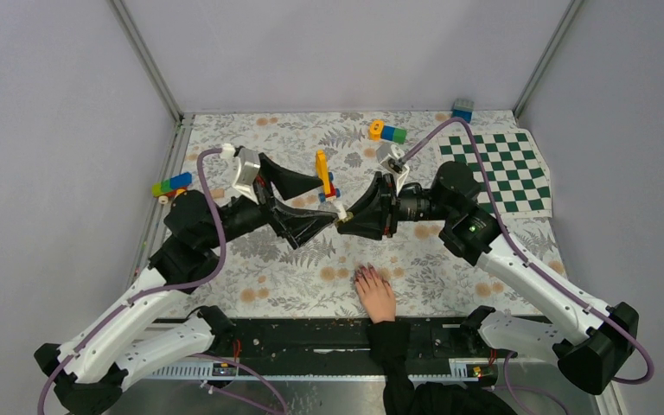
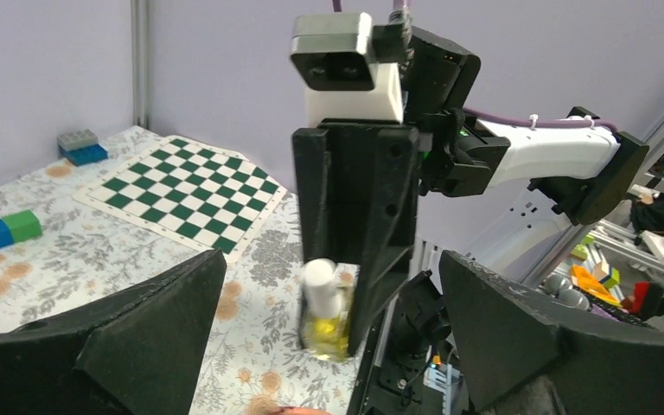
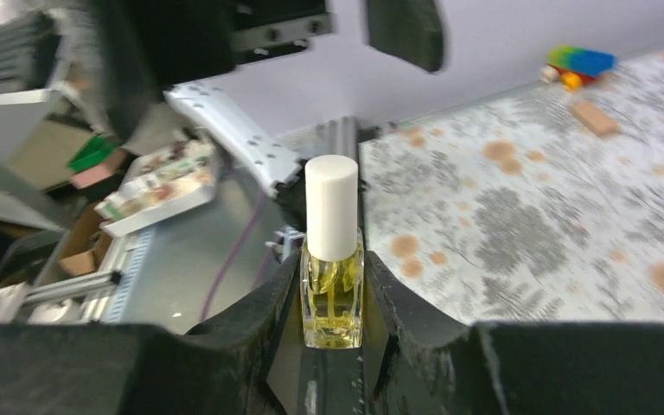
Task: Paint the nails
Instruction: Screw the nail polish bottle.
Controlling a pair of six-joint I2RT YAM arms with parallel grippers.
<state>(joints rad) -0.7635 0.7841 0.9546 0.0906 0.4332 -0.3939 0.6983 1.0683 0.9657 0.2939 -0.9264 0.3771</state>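
Pale hand [image 1: 377,296] flat at near table edge, centre; dark nails [image 1: 366,271] point far. Beyond it, right gripper [image 3: 332,284] clamps yellow polish bottle [image 3: 332,303], white cap on. Left gripper [image 1: 326,203] spread wide, short of the bottle, no contact.

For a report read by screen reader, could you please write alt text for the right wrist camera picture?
The right gripper holds a small glass bottle of yellowish liquid upright, its white cap on. At the top of the picture is the open left gripper, dark and blurred; to the right lies a floral tablecloth with toy bricks near its far edge.
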